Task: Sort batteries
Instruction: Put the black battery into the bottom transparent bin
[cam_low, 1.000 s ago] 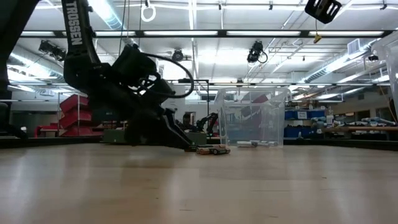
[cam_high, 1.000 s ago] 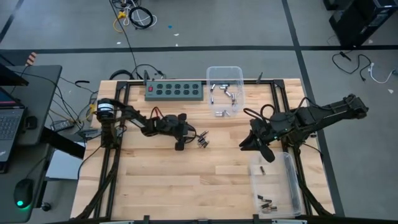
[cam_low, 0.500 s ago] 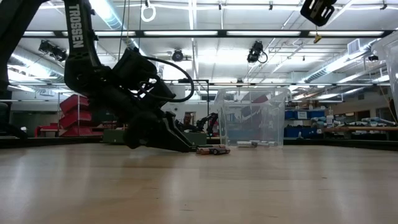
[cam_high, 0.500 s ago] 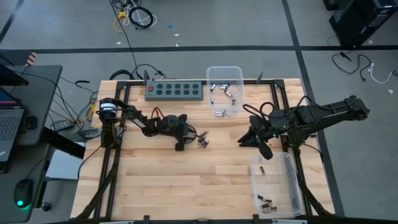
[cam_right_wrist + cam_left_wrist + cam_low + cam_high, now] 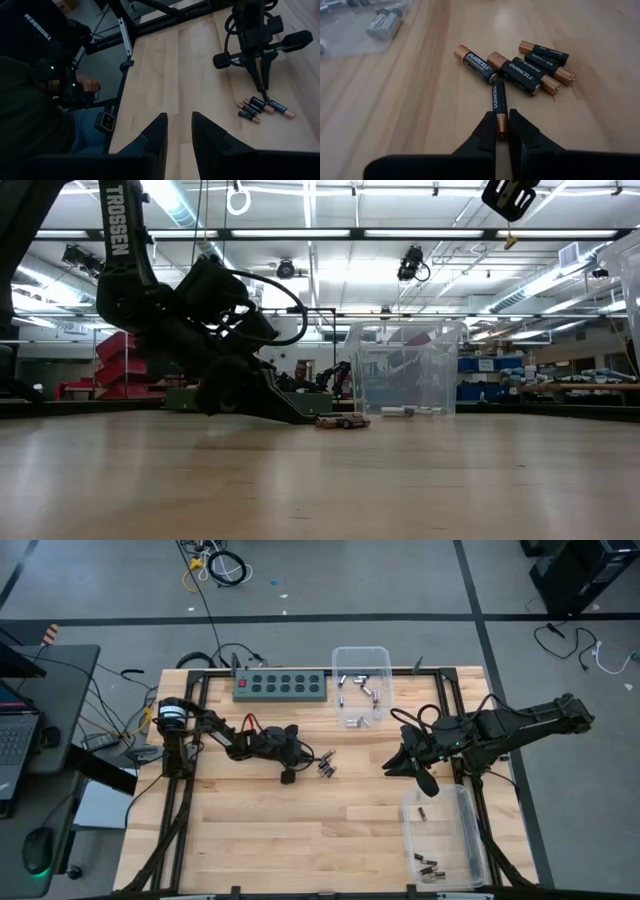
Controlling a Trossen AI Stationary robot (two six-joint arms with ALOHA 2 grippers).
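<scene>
Several black-and-copper batteries (image 5: 525, 70) lie loose on the wooden table (image 5: 300, 830), left of its middle (image 5: 325, 766). My left gripper (image 5: 502, 131) is low over the table just to their left (image 5: 303, 756) and is shut on the nearest battery (image 5: 498, 102). My right gripper (image 5: 177, 131) hangs open with nothing between its fingers, high above the table's right half (image 5: 398, 766). More batteries lie in a clear bin (image 5: 362, 685) at the far edge and in a second clear bin (image 5: 445, 835) at the near right. My left gripper pinches the nearest battery's copper end (image 5: 501, 121) between its two fingertips. The fingers slant down from the table's left side and lie along the battery, which points away from them. The battery lies flat on the table, its far end close to another battery.
A green power strip (image 5: 282, 686) lies at the far left, with cables behind it. Bare wood lies along the near half. A seated person (image 5: 45, 110) shows beyond the table's left edge in the right wrist view.
My left gripper has shut on the end of the nearest battery, staying at about the same place beside the loose group. The batteries lie as before.
</scene>
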